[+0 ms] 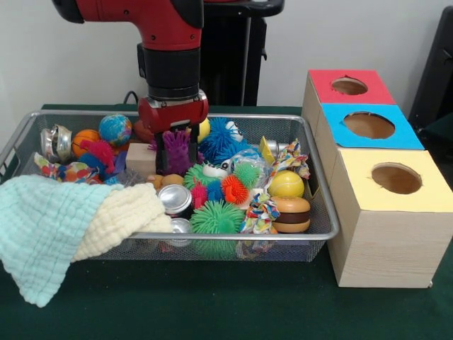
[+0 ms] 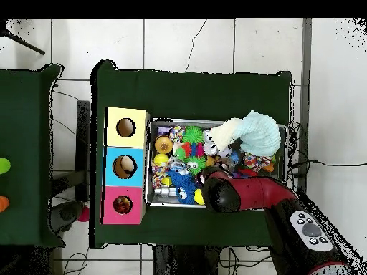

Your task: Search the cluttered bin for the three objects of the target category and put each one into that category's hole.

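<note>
The silver wire-mesh bin (image 1: 233,236) is full of toys; it also shows in the overhead view (image 2: 149,187). My gripper (image 1: 175,168) is low in the bin's middle. Its black fingers (image 1: 161,159) stand apart, with a purple spiky toy (image 1: 177,147) showing between them. A small tan rounded thing (image 1: 164,180) lies just under the fingertips; I cannot tell what it is. No striped orange animal toy shows. The red-topped box's hole (image 1: 349,86) is at the far right, apart from the gripper; it also shows in the overhead view (image 2: 122,205). In the overhead view the arm (image 2: 244,193) hides the gripper.
The blue-topped box (image 1: 368,125) and the yellow-topped box (image 1: 396,178) stand in line with the red one. Mint (image 1: 42,227) and cream (image 1: 124,212) cloths hang over the bin's front left corner. Spiky balls (image 1: 216,218), cans (image 1: 175,198), a burger toy (image 1: 291,214) and a blue fuzzy toy (image 1: 219,138) crowd the gripper.
</note>
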Motion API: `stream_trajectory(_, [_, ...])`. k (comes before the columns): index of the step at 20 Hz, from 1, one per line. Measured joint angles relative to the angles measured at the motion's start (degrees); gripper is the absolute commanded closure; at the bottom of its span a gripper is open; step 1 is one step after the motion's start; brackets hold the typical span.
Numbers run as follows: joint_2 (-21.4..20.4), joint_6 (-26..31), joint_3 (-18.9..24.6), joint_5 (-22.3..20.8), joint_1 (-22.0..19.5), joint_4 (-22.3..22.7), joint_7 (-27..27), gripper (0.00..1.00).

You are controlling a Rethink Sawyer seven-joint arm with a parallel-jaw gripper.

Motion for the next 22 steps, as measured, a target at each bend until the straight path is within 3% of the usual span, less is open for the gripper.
stream_trajectory(9, [-0.90,0.00,-0.12,-0.02,0.29,-0.22,0.00,0.00])
stream_trajectory(22, [-0.75,0.00,-3.14,-3.71,3.30,-2.67,0.00,0.00])
